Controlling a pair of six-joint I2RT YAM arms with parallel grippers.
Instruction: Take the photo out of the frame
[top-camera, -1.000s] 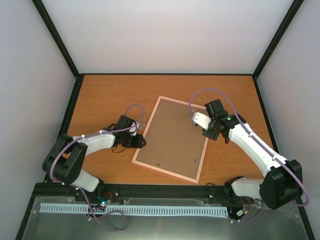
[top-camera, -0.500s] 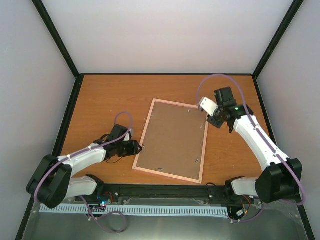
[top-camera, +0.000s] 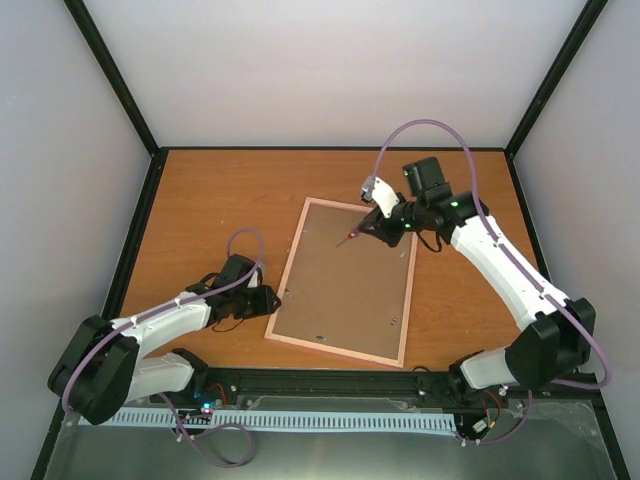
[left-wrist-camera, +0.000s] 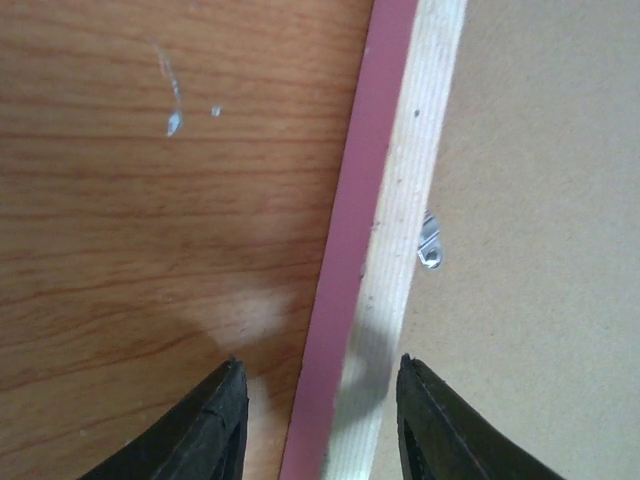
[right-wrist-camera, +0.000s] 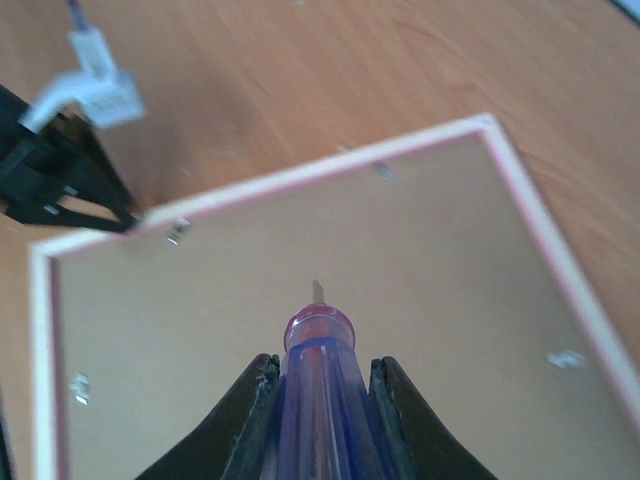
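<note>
Screwdriver (top-camera: 352, 238), clamped in the right fingers (right-wrist-camera: 255, 405), has swung over the face-down frame (top-camera: 330, 300) mid-picture, seemingly ready for its clips (left-wrist-camera: 430, 245); parted left fingers (left-wrist-camera: 215, 425) straddle the left rail, photo hidden inside
</note>
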